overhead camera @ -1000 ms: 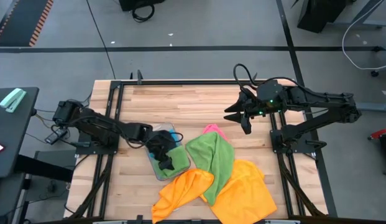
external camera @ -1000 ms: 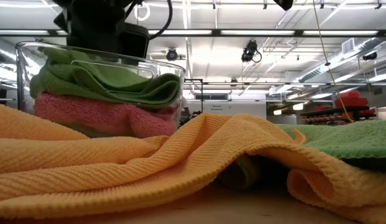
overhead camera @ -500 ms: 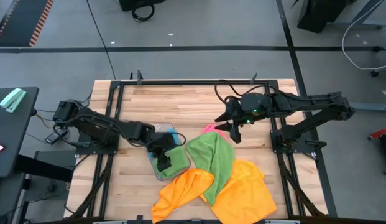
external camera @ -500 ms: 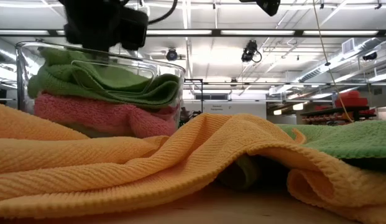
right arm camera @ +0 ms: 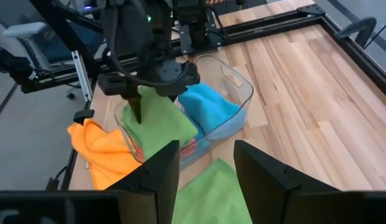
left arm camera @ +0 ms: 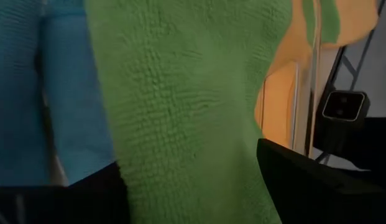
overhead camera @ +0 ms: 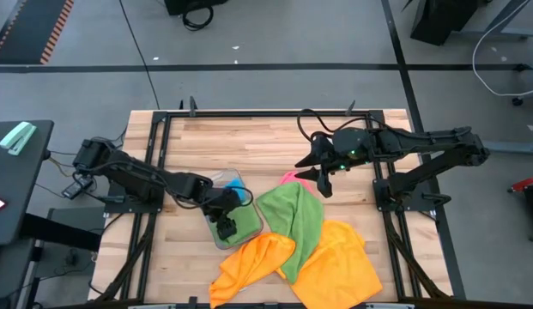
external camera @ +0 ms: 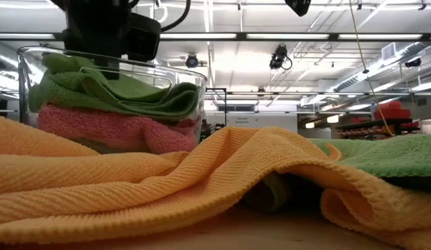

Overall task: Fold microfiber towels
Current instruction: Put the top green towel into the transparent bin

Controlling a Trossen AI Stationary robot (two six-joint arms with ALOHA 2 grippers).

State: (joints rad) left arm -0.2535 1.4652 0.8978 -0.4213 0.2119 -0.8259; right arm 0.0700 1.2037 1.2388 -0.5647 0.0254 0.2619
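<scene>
Green folded towel (right arm camera: 161,121) tops the stack in the clear tray (right arm camera: 236,84) near the table's (overhead camera: 249,137) front-left, above a pink one (external camera: 111,128), a blue one (right arm camera: 208,106) alongside. Left gripper (right arm camera: 138,107) hangs over it, fingers wide, holding nothing. Right gripper (overhead camera: 322,176), half open and empty, hovers mid-table above loose green (overhead camera: 296,219) and orange towels (overhead camera: 339,262).
</scene>
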